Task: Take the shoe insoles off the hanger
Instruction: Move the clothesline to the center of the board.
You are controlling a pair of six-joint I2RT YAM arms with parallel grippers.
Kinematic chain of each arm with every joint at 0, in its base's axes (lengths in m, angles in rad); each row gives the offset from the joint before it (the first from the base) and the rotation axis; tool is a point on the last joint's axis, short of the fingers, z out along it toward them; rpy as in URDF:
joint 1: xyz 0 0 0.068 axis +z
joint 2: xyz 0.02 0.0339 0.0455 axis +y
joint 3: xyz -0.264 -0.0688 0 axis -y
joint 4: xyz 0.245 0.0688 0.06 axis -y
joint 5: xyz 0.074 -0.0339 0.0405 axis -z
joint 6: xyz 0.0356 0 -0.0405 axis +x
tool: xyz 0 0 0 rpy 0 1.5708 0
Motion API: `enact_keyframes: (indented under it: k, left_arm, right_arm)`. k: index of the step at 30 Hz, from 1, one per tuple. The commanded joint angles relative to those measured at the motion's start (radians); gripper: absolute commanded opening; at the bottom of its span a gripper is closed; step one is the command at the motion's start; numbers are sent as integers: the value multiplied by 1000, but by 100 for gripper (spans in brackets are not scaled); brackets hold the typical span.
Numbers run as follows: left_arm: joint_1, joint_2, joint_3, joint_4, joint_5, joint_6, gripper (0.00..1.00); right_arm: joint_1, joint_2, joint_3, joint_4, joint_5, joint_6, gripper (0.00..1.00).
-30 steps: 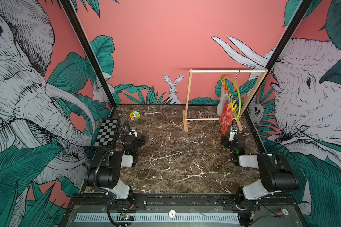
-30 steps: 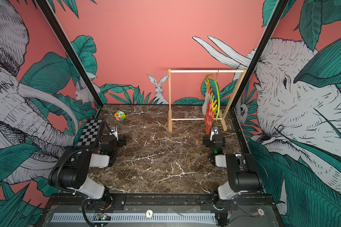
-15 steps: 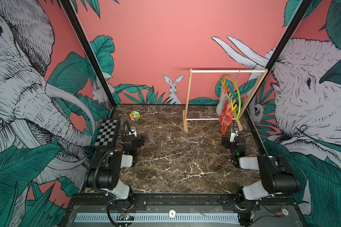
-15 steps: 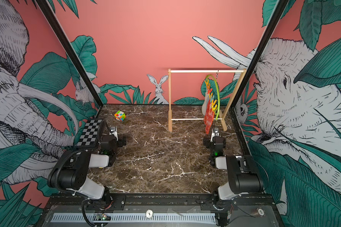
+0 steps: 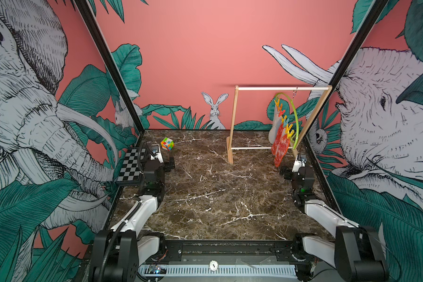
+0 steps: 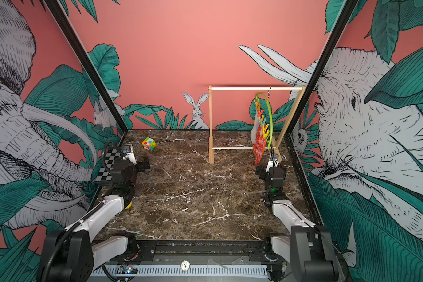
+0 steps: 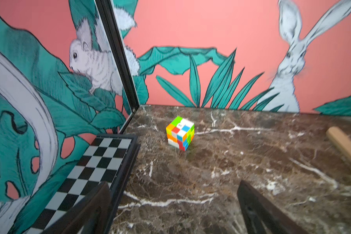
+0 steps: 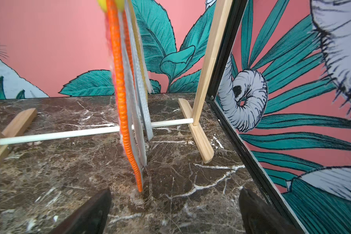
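Top views, 12 o'clock at the back wall.
- Wooden rack (image 5: 235, 122) stands on the marble table (image 5: 217, 195) at about 1 o'clock.
- Lime-green hanger (image 5: 295, 114) hooks over the rack's top rod near its right end.
- Shoe insoles (image 5: 280, 146) hang clipped in a row along the hanger, all on it. A mottled red one is nearest. Pale ones sit behind.
- Right wrist view: the insoles are edge-on, orange edging in front, then grey, then mustard. The lowest tip is close over the table; contact cannot be judged.
- Right hand (image 8: 175, 191): at 3 o'clock, just short of that tip, released, jaws wide, holding nothing.
- Left hand (image 7: 172, 185): at 9 o'clock, released and empty, beside a checkerboard (image 5: 131, 168).
- Rubik's cube (image 5: 167, 143) at 11 o'clock.
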Motion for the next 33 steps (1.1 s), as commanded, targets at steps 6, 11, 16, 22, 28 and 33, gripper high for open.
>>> enact_keyframes:
  k: [6,11,16,22,28,33]
  left_arm:
    - [6,-255,140,-299,10,-227,100]
    - [8,-326,231,-559,-60,-375,100]
    - [8,-370,262,-712,-19,-453,100]
    - [9,-423,270,-844,5,-522,100]
    - [8,-355,312,-878,210,-459,100]
    - [-12,-281,284,-822,374,-472,83]
  right_arm:
    - [-4,-358,156,-422,-37,212,98]
    - [-4,-382,346,-775,-14,331,98]
    - [-5,-386,407,-847,-92,401,99]
    - [-5,-261,528,-856,-432,400,84]
    - [45,-125,587,-785,-557,458,80]
    - [200,-11,678,-784,-472,409,76]
